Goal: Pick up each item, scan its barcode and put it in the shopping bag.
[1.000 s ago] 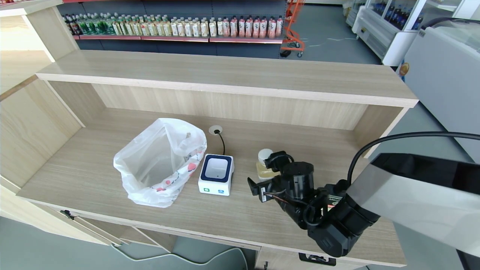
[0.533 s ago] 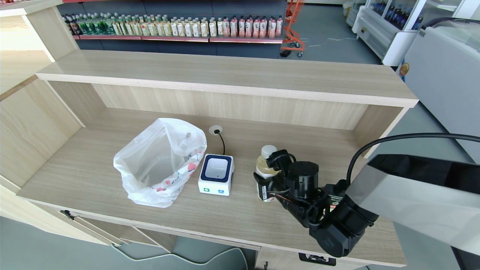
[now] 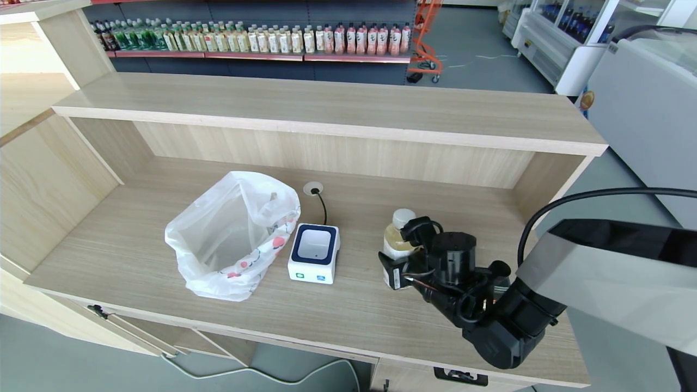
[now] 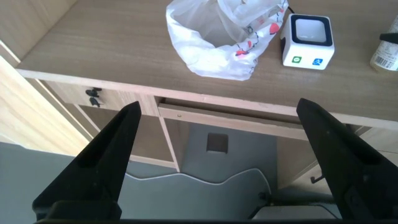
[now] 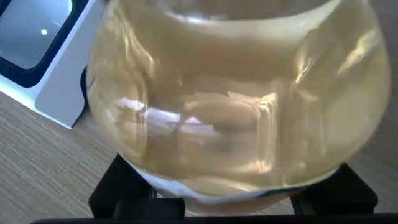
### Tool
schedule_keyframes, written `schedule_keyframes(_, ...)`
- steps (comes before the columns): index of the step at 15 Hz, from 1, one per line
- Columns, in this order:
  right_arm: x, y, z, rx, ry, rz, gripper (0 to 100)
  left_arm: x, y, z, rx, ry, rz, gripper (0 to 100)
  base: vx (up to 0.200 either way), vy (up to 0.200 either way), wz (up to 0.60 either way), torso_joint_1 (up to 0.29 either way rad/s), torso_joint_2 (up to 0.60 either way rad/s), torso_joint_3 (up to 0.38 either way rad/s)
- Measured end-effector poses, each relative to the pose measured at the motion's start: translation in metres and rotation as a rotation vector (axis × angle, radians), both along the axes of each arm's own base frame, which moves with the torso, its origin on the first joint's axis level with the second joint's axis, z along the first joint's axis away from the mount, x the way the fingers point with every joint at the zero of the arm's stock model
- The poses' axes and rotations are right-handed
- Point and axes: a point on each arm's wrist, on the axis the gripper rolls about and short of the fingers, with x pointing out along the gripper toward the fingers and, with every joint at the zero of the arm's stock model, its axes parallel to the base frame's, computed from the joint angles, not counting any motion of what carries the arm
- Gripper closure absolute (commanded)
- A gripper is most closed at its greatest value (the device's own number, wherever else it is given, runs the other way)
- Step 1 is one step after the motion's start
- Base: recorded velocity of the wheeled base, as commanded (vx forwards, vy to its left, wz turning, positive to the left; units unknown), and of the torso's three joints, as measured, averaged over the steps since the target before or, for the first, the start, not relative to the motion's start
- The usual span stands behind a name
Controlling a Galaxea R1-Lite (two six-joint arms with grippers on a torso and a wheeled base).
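Head view: a clear bottle (image 3: 394, 238) of pale yellow liquid with a white cap stands upright on the right half of the table (image 3: 326, 313), nearer the front edge than the back wall. The right hand (image 3: 402, 246) is closed around the bottle's body, one finger on its near side and one on its far side. Whether the base rests on the table or sits just above it cannot be told. A white scanner (image 3: 314, 253) with a dark-framed window stands near the middle of the table, to the left of the bottle and apart from it. Its black cable (image 3: 322, 209) runs back to a round grommet (image 3: 313, 189). An open white shopping bag (image 3: 228, 237) with a red print stands just beside the scanner's left side. Left wrist view: the left hand (image 4: 225, 158) hangs off the table's front edge, higher than the tabletop. Its two dark fingers are spread wide with nothing between them. Beyond them lie the bag, the scanner and the bottle, in a row along the table. Right wrist view: the bottle's rounded body sits close between the right hand's dark fingers, with a corner of the scanner on the wood-grain table beside it.
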Motion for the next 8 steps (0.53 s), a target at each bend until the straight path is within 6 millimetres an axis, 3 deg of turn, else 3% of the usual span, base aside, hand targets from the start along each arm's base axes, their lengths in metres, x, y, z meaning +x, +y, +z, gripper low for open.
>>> schedule_keyframes(3, 0.002, -0.012, 0.025, 0.091, 0.017, 0.058, 100, 0.000, 0.000, 0.000, 0.000, 0.000, 0.000, 0, 0.000, 0.000, 0.00, 0.000, 0.00, 0.000)
schedule_keyframes(8, -0.020, -0.058, 0.136, 0.368, 0.102, 0.296, 100, 0.000, 0.000, 0.000, 0.000, 0.000, 0.000, 0, 0.000, 0.000, 0.00, 0.000, 0.00, 0.000)
